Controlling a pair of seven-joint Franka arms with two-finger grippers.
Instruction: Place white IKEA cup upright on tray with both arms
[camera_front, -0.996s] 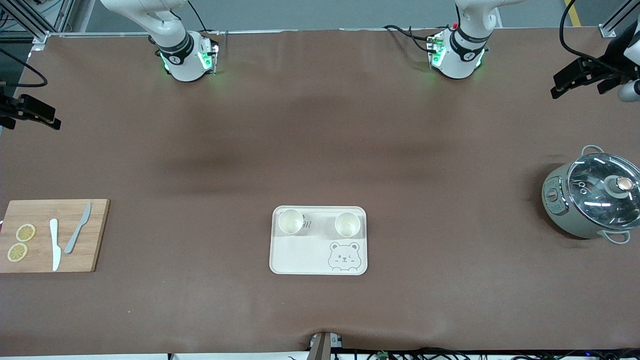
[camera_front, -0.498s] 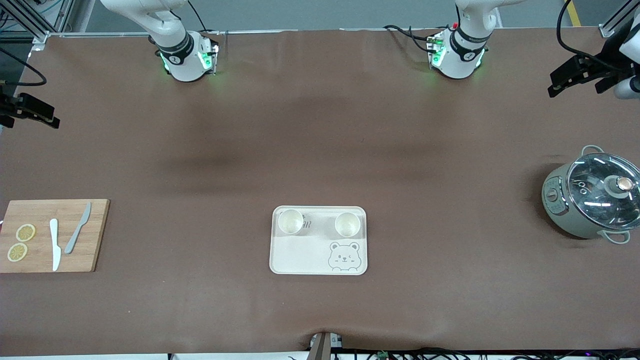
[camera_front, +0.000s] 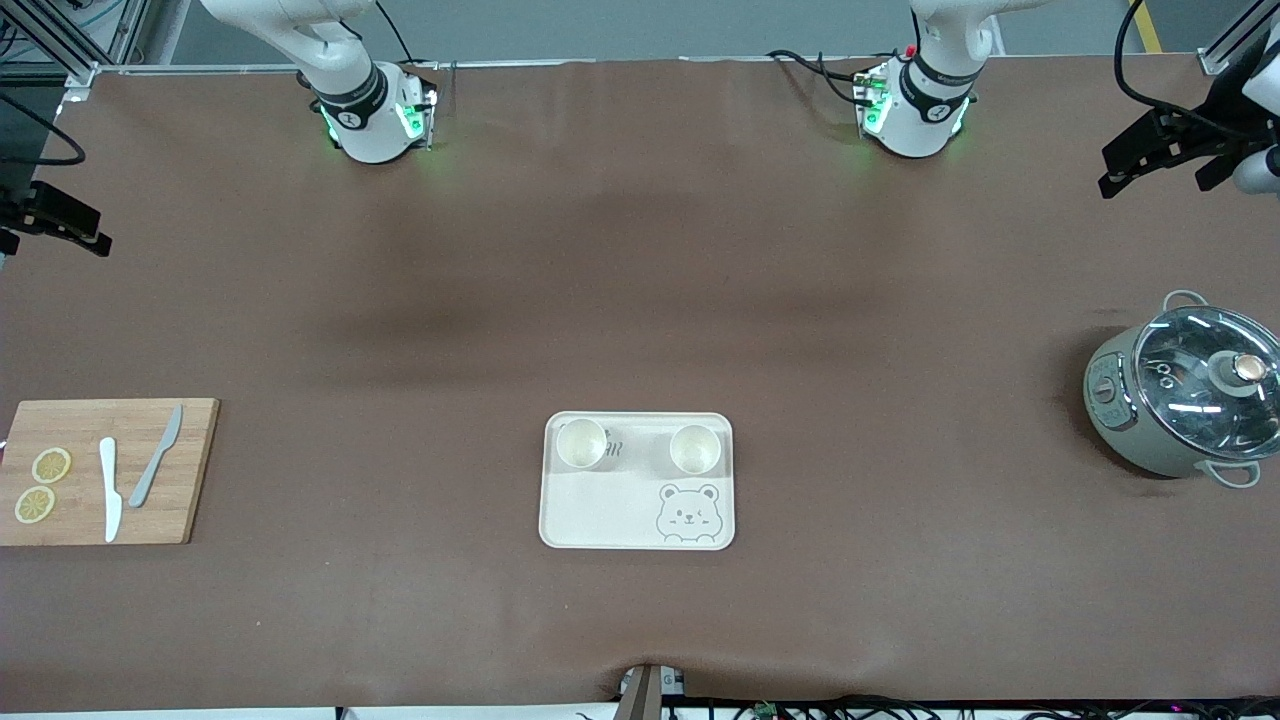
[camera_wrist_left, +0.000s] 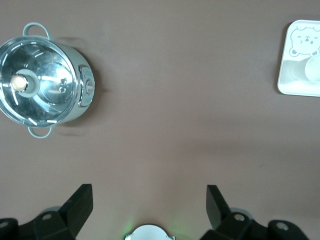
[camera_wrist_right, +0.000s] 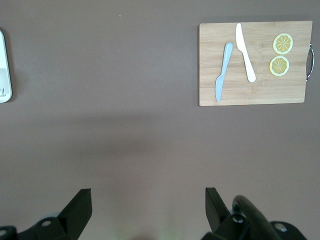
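The cream-white tray (camera_front: 600, 510) with the bear drawing lies at the table's middle, near the front camera. Two white cups stand upright on it, one (camera_front: 582, 443) toward the right arm's end and one (camera_front: 695, 449) toward the left arm's end. My left gripper (camera_front: 1118, 178) is open and empty, high over the table's edge at the left arm's end; its wrist view (camera_wrist_left: 149, 200) shows the grey-green pot and bare table, with the tray (camera_wrist_left: 295, 87) at the picture's edge. My right gripper (camera_front: 88, 236) is open and empty over the table's edge at the right arm's end (camera_wrist_right: 148, 200).
A grey-green pot with a glass lid (camera_front: 1185, 390) stands at the left arm's end. A wooden cutting board (camera_front: 190, 470) with two knives and two lemon slices lies at the right arm's end. Brown table cover spans between them.
Both grippers have barely moved. The tray and both cups have not moved.
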